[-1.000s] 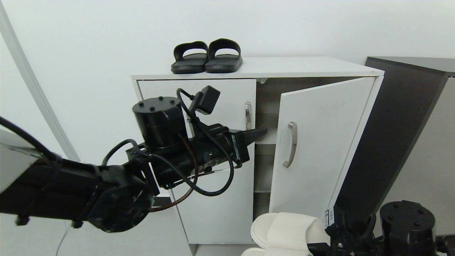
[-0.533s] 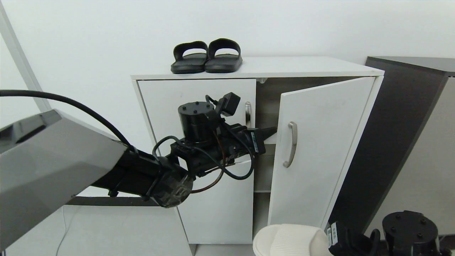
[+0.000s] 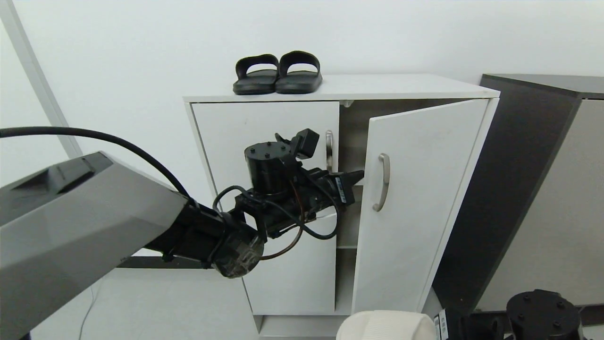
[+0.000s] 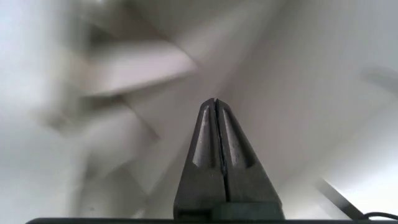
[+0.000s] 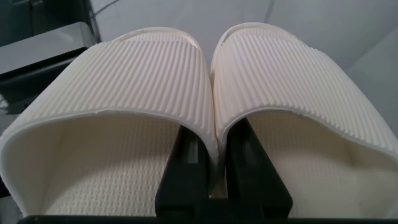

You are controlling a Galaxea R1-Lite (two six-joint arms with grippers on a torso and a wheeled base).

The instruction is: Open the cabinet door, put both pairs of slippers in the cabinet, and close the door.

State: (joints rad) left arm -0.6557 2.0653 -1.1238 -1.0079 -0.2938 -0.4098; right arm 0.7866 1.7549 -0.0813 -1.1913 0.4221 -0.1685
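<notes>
Your left tool (image 3: 358, 176), pressed together, sits tip-first in the gap just left of the free edge of the half-open right door (image 3: 424, 189), so sweep rightward and outward, while your right tool (image 5: 214, 137) pinches the white slippers (image 3: 384, 325) low before the cabinet (image 3: 264, 137).

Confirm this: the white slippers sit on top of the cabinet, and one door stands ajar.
Wrong colour: the head view shows black slippers on top of the cabinet. The white slippers are clamped in the right gripper. One door does stand ajar.
</notes>
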